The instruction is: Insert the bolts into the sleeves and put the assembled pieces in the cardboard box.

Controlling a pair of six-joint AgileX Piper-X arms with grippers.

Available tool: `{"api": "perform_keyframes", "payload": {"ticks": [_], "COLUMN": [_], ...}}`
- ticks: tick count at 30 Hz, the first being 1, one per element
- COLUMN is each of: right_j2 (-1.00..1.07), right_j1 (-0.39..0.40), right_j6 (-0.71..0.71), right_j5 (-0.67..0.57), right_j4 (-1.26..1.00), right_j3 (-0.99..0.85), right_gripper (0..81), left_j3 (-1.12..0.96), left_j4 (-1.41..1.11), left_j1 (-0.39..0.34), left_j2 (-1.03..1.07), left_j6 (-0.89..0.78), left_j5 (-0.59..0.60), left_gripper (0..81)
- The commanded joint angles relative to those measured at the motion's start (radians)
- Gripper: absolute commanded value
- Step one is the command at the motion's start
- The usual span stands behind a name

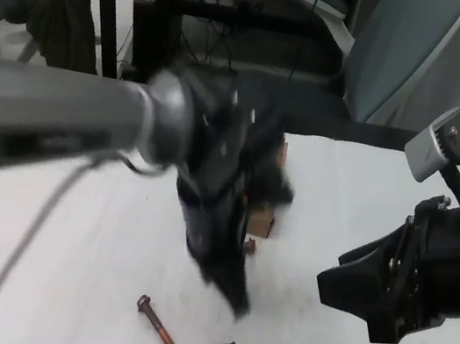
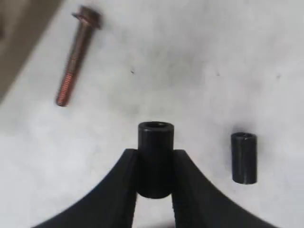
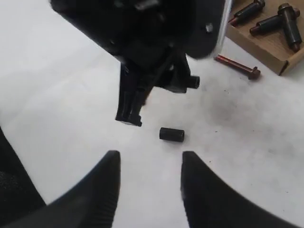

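There are two loose black sleeves, two loose copper-coloured bolts [image 2: 78, 54], and three assembled pieces [image 3: 268, 21] lying side by side inside the cardboard box [image 3: 259, 43].

The left gripper [image 2: 155, 154] pinches the first sleeve [image 2: 155, 137]. Its two fingers press on opposite sides of the sleeve's lower half, and the open bore end sticks out past the fingertips. This sleeve is outside the box and lifted off the white bench [image 1: 68, 233].

The second sleeve [image 3: 172, 134] lies on its side on the bench, outside the box and apart from it. It touches neither gripper. In the left wrist view it sits just beside the held sleeve. In the right wrist view it rests beyond the gap between the fingers of the right gripper [image 3: 150, 154], which are spread wide and grip nothing.

One bolt lies flat on the bench outside the box and near its outer wall. It is clear of both sleeves and of both grippers. In the high view the box is partly hidden behind the left arm [image 1: 43, 117].
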Motion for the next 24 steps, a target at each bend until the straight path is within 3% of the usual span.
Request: {"api": "perform_keyframes", "payload": {"ticks": [1, 6, 11, 14, 24], "right_j2": [-0.004, 0.004, 0.092, 0.182, 0.524], "right_j1": [-0.001, 0.017, 0.106, 0.152, 0.201], "right_j6": [-0.018, -0.047, -0.074, -0.111, -0.198], "right_j5": [-0.01, -0.012, -0.044, -0.001, -0.002], "right_j4": [-0.006, -0.006, -0.006, -0.026, -0.032], "right_j3": [-0.001, -0.004, -0.024, -0.055, -0.279], "right_gripper": [39.5, 39.5, 39.5, 39.5, 39.5], "left_j3": [-0.009, 0.025, 0.188, 0.297, 0.554], "left_j4": [0.02, 0.122, 0.042, -0.04, -0.112], "left_j1": [0.021, 0.092, 0.176, 0.187, 0.182], "left_j2": [-0.146, -0.344, -0.567, -0.701, -1.157], "left_j6": [-0.064, -0.169, -0.275, -0.315, -0.508], "left_j5": [-0.029, -0.166, -0.172, -0.162, -0.158], "left_gripper": [1.7, 1.7, 1.7, 1.7, 1.7]}}
